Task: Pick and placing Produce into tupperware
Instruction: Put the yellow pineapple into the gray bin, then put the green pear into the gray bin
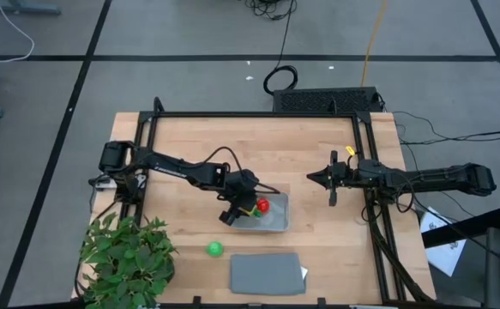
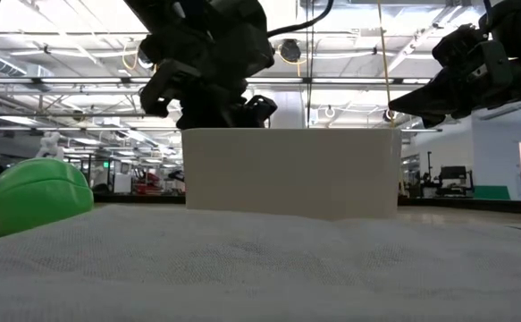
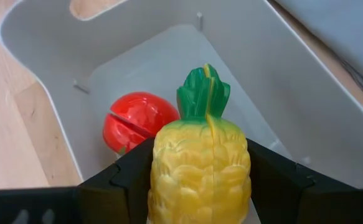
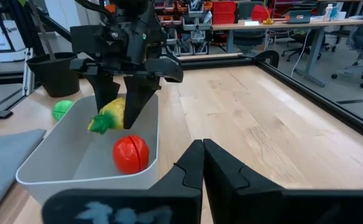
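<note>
The yellow produce piece with a green tip (image 3: 200,168) sits between the fingers of my left gripper (image 1: 245,206), just over the near-left part of the grey-blue tupperware (image 1: 274,225). The round red piece (image 3: 137,121) lies on the tupperware's floor beside it. The round green piece (image 1: 214,249) rests on the table, near and left of the tupperware. My right gripper (image 4: 203,155) is shut and empty, hovering to the right of the tupperware. My left gripper pinches the yellow piece by the sides of its body (image 3: 162,180) between its two fingers (image 3: 274,180), coming from above and pointing down. The piece lies tilted in the hold, its green tip (image 4: 97,126) pointing out past the fingers, low inside the tupperware's rim.
A folded grey cloth (image 1: 267,273) lies at the table's near edge below the tupperware. A leafy green plant (image 1: 125,257) fills the near-left corner. A black frame (image 1: 258,114) borders the table. Bare wood lies between the tupperware and my right gripper.
</note>
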